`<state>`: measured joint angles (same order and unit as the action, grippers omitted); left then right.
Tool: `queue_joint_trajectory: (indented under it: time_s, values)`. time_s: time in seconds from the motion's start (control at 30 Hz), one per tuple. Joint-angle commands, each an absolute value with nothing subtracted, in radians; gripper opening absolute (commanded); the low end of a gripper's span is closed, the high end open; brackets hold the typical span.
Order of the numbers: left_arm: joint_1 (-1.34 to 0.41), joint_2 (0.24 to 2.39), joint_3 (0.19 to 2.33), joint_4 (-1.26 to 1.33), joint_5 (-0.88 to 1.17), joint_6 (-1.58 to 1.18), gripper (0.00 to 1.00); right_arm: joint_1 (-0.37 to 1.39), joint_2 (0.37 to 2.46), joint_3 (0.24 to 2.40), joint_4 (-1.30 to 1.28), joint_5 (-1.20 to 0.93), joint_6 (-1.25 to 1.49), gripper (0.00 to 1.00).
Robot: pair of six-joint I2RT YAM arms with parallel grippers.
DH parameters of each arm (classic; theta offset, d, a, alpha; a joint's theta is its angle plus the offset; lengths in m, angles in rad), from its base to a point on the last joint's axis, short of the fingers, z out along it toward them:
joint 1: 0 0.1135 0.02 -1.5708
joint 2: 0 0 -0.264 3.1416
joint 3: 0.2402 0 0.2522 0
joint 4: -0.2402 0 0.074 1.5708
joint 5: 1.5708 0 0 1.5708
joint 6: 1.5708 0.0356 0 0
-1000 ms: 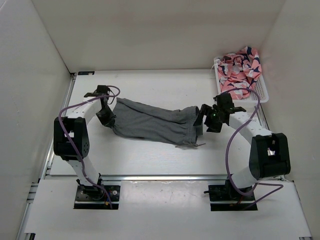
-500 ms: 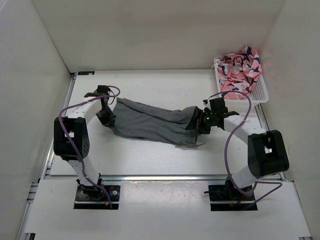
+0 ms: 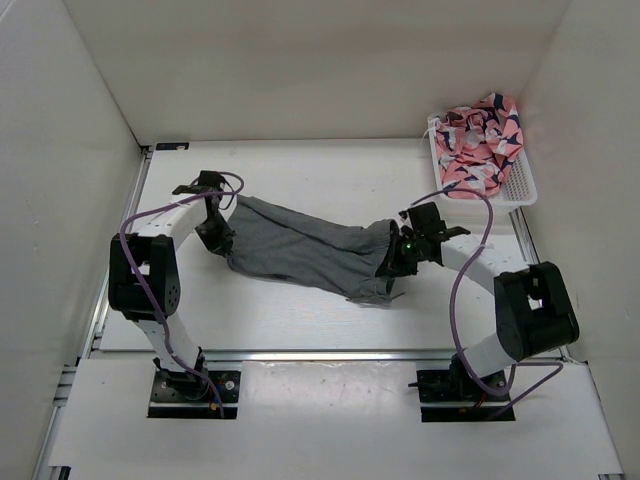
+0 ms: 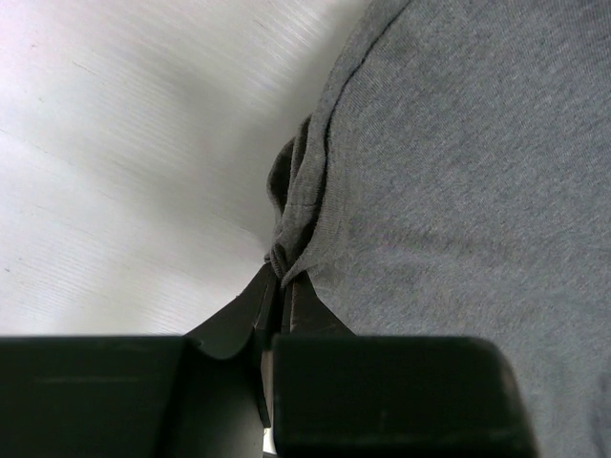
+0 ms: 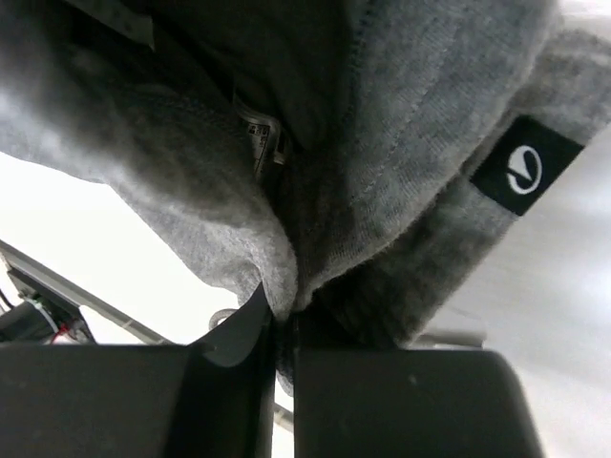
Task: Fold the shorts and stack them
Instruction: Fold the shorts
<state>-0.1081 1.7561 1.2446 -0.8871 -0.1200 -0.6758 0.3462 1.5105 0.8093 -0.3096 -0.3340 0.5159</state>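
shorts (image 3: 300,250) with left gripper (image 3: 217,240) and right gripper (image 3: 393,262) clamped on opposite edges (basket (image 3: 527,188) well apart, far corner)

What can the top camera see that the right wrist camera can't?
Only the top view shows both arms, the left gripper pinching the far end of the grey shorts, and the white basket of pink clothes. Only the right wrist view shows a small black logo tag. Both show the shorts pinched in the right gripper.
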Motion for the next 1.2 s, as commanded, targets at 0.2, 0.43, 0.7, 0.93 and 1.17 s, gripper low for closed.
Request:
queue_joint_trajectory:
  time_s: [0.2, 0.43, 0.7, 0.93, 1.17]
  values:
    - [-0.115, 1.72, 1.267, -0.908, -0.158, -0.707, 0.1, 0.331, 1.327, 0.916, -0.508, -0.331, 0.502, 0.0]
    - [-0.115, 1.73, 1.258, -0.908, -0.158, -0.707, 0.1, 0.331, 1.307, 0.605, -0.295, -0.476, 0.653, 0.35]
    - [-0.126, 1.73, 1.258, -0.908, -0.158, -0.707, 0.1, 0.331, 1.306, 0.584, -0.325, -0.442, 0.718, 0.47]
    - [-0.126, 1.73, 1.249, -0.908, -0.158, -0.716, 0.1, 0.331, 1.189, 0.638, -0.462, -0.356, 0.707, 0.56]
    - [-0.155, 1.75, 1.258, -0.908, -0.158, -0.716, 0.1, 0.331, 1.197, 0.661, -0.47, -0.288, 0.695, 0.57]
